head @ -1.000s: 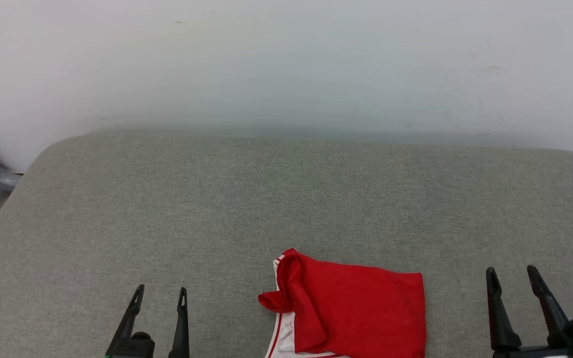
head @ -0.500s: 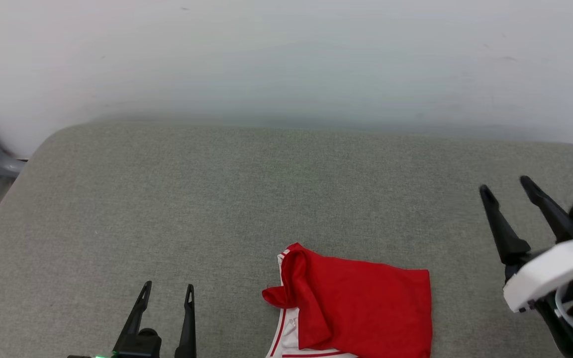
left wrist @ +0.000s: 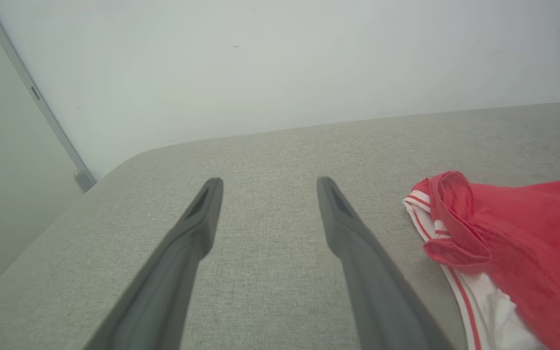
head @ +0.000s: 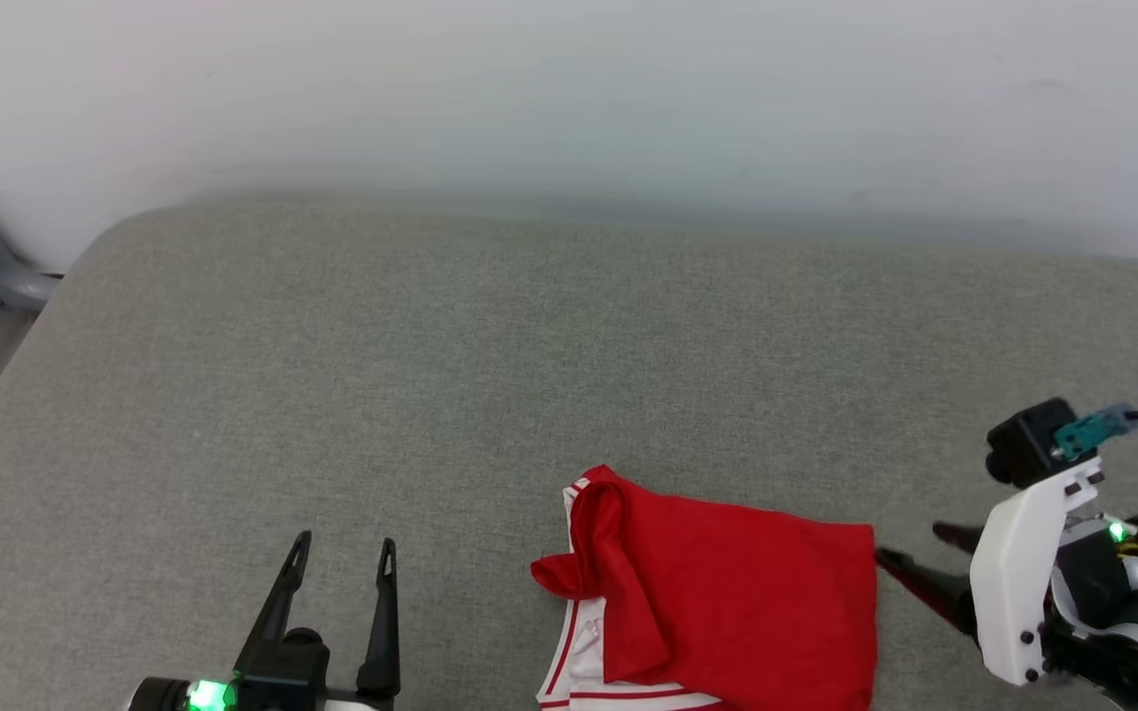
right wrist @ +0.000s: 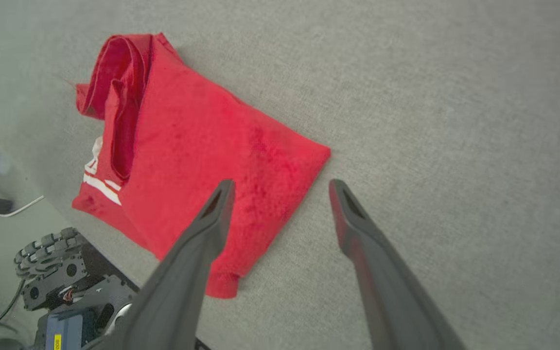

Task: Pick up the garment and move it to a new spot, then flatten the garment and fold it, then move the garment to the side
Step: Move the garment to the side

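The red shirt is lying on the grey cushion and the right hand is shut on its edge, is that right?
Not quite. The right hand is open, not shut on the shirt: the right wrist view shows its fingers spread, one over the shirt's edge, the other over the cushion. The shirt does lie on the grey cushion.

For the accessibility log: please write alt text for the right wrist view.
A loosely folded red garment with white striped trim lies on a grey fabric surface. The open right gripper points at its edge, holding nothing.
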You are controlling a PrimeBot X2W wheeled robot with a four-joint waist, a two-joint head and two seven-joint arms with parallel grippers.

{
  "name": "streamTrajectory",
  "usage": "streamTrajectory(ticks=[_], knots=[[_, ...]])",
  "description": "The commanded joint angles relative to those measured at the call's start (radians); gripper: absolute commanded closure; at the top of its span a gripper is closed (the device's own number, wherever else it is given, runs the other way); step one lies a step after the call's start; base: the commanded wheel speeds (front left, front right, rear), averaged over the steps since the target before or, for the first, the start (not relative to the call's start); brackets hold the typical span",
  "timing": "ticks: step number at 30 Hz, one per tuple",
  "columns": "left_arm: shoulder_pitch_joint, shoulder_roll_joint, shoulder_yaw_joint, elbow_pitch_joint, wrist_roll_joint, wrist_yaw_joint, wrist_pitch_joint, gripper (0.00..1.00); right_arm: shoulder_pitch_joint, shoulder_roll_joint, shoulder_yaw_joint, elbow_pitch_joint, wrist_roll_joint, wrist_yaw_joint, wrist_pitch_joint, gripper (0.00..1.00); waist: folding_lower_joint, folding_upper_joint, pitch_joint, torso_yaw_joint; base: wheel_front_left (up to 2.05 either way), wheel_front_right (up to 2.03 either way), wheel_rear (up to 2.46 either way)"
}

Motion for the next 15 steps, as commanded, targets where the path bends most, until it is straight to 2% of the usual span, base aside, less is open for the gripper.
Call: streamTrajectory(ticks=[1, 8, 15], knots=[[-0.017, -0.007, -0.006, 0.0, 0.006, -0.003, -0.004, 0.0, -0.006, -0.016, 0.012, 0.011, 0.031, -0.001, 0.052, 0.0, -0.0001, 0.0, 0.015, 0.011, 0.0, 0.0, 0.0], [-0.044, -0.014, -0.016, 0.003, 0.007, -0.008, -0.005, 0.0, 0.0, -0.038, 0.044, 0.044, 0.077, -0.001, 0.153, 0.0, -0.0001, 0.0, 0.055, 0.038, 0.0, 0.0, 0.0], [-0.078, -0.027, -0.026, 0.002, 0.009, -0.008, -0.005, 0.0, -0.029, -0.029, 0.074, 0.115, 0.083, -0.001, 0.155, 0.0, -0.0001, 0.0, 0.116, 0.071, 0.0, 0.0, 0.0]])
